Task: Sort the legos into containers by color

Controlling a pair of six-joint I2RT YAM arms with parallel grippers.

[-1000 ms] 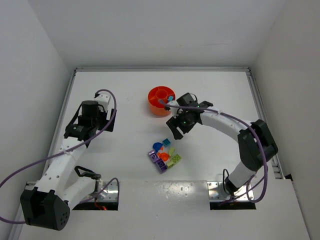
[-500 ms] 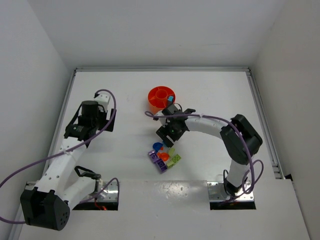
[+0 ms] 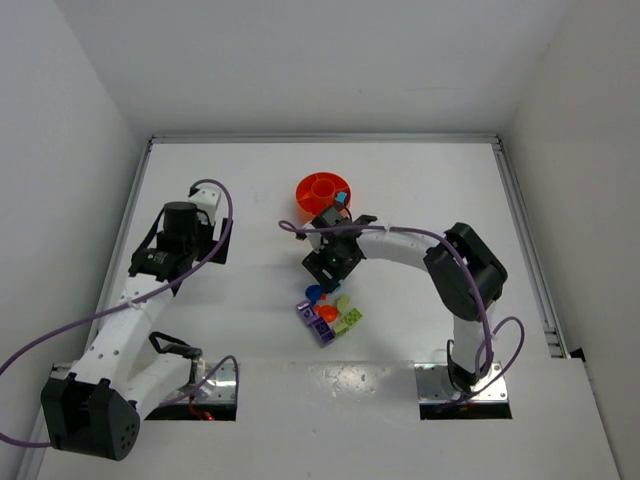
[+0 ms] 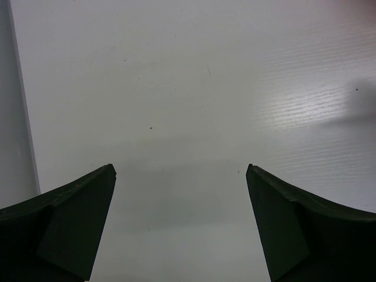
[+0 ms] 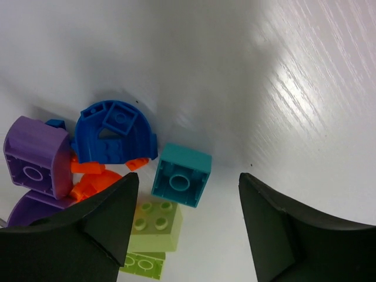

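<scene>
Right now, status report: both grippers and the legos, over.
Left gripper open, empty. Right gripper open, over the teal brick. Lego pile outside the orange tray. Nothing blocking.

The left pincer [image 4: 181, 167] and right pincer [image 5: 188, 175] have dark wedge fingers [image 4: 70, 223] on white, black-jointed, purple-cabled arms [image 3: 112, 332].

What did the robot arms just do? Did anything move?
The right gripper swung from beside the orange tray over to the lego pile and now hangs above it, open and empty. Nothing was grabbed or dropped. The left gripper, the pile and the tray stayed put.
</scene>
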